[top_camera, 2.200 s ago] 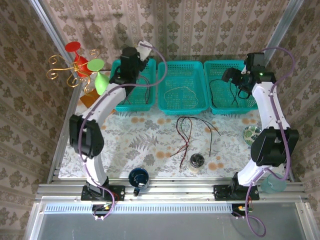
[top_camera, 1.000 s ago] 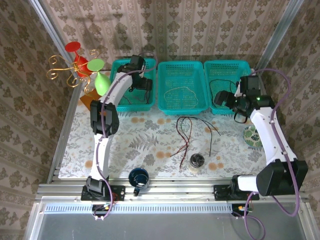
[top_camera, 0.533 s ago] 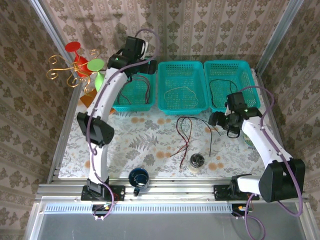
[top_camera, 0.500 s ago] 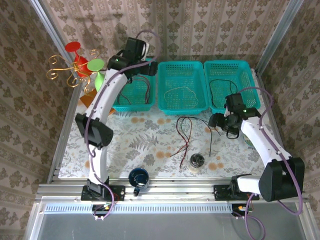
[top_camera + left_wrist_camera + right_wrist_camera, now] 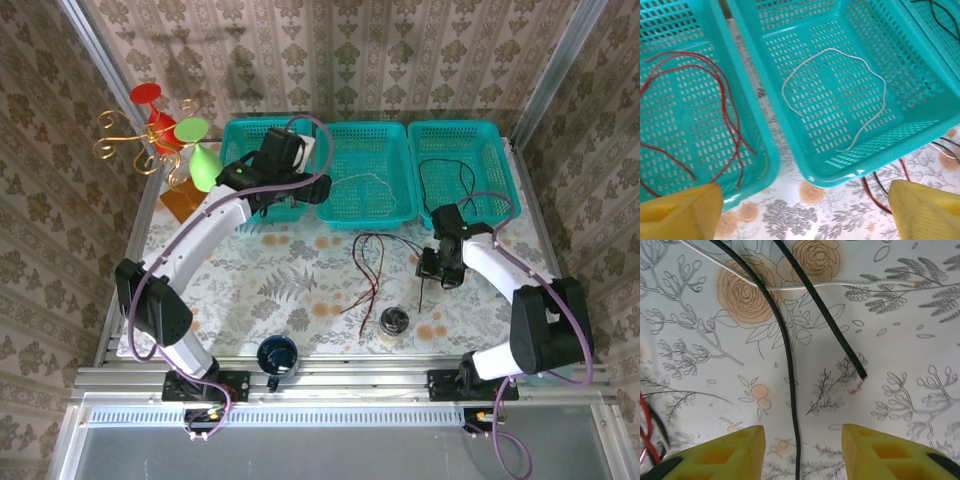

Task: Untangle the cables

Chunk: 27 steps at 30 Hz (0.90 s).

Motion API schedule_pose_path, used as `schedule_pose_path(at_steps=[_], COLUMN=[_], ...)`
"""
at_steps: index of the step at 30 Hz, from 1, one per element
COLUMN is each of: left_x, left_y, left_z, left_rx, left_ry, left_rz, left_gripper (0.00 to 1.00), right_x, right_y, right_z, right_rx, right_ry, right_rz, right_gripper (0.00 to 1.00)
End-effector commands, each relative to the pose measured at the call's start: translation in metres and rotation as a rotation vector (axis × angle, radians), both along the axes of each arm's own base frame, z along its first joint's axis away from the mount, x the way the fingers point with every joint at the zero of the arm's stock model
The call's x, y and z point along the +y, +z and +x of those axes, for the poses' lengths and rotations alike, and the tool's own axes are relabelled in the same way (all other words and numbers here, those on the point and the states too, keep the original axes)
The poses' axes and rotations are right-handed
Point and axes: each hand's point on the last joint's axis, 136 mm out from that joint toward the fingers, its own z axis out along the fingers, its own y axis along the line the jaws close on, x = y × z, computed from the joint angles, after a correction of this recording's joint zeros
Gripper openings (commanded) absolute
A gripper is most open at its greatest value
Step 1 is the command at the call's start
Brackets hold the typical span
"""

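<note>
L gripper (image 5: pixel 804 190): jaws wide apart, nothing btw them, hovers over the seam btw left basket (image 5: pixel 765 160) and mid basket (image 5: pixel 920 125).
- Red cables (image 5: pixel 725 105) lie in the basket ahead-left of it.
- One white cable (image 5: pixel 830 49) lies in the basket straight ahead.
- Right basket (image 5: pixel 500 140), well off to its right, holds a black cable (image 5: pixel 422 180).

All three look sorted.

R gripper (image 5: pixel 801 432): low over the table (image 5: pixel 270 280), fingers apart w/ a gap each side of a black wire (image 5: pixel 789 370) running straight btw them. Not clamped on it.
- Ahead-right of it, a 2nd black wire (image 5: pixel 815 295) ends on the cloth.
- A white wire (image 5: pixel 805 288) crosses both further ahead.
- Red wires (image 5: pixel 650 440) sit at its near-left.

Est. roughly half done, maybe more. What's left is the small tangle (image 5: pixel 375 265) on the table just left of the R gripper: red, black and white strands crossing each other.

Next, prob: pinch the black one, pull it clear, drop it in the right basket. Risk: it drags the white wire along.
</note>
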Motion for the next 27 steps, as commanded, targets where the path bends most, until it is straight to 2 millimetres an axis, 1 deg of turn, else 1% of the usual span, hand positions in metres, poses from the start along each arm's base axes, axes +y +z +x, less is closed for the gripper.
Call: schedule_pose_path(at_steps=[1,4,11,15,17,20,23,25,26,27], left_x=[-0.012,-0.017,-0.02,-0.02,-0.019,-0.018,-0.018,-0.021,-0.022,-0.025], left_y=[0.01,0.006,-0.001,-0.002,0.0,0.0,-0.001,0.001,0.007,0.013], left_z=[-0.008,-0.011,-0.014,-0.015,-0.016,-0.02,-0.026,-0.031,-0.035,-0.039], left_rx=[-0.005,0.004,0.021,0.023,0.02,0.013,0.016,0.023,0.026,0.024], left_ry=[-0.003,-0.006,-0.008,-0.006,-0.007,-0.004,-0.007,-0.013,-0.017,-0.02], left_rz=[-0.081,-0.09,-0.082,-0.078,-0.074,-0.059,-0.061,-0.083,-0.106,-0.131], left_gripper=[0.86,0.86,0.86,0.85,0.85,0.85,0.85,0.85,0.85,0.85], right_x=[0.002,0.005,0.007,0.006,0.008,0.018,0.02,0.022,0.025,0.033], right_y=[-0.016,-0.025,-0.041,-0.042,-0.042,-0.04,-0.041,-0.041,-0.038,-0.036], right_z=[-0.001,-0.001,-0.01,-0.009,-0.01,-0.008,-0.005,-0.003,-0.001,-0.001], right_rx=[0.023,0.049,0.107,0.127,0.134,0.139,0.157,0.155,0.139,0.127], right_ry=[-0.005,0.011,0.039,0.061,0.068,0.085,0.111,0.117,0.125,0.137], right_rz=[-0.016,-0.021,-0.074,-0.122,-0.123,-0.067,-0.067,-0.056,-0.035,0.024], right_gripper=[0.39,0.33,0.28,0.21,0.2,0.19,0.13,0.07,0.03,0.0])
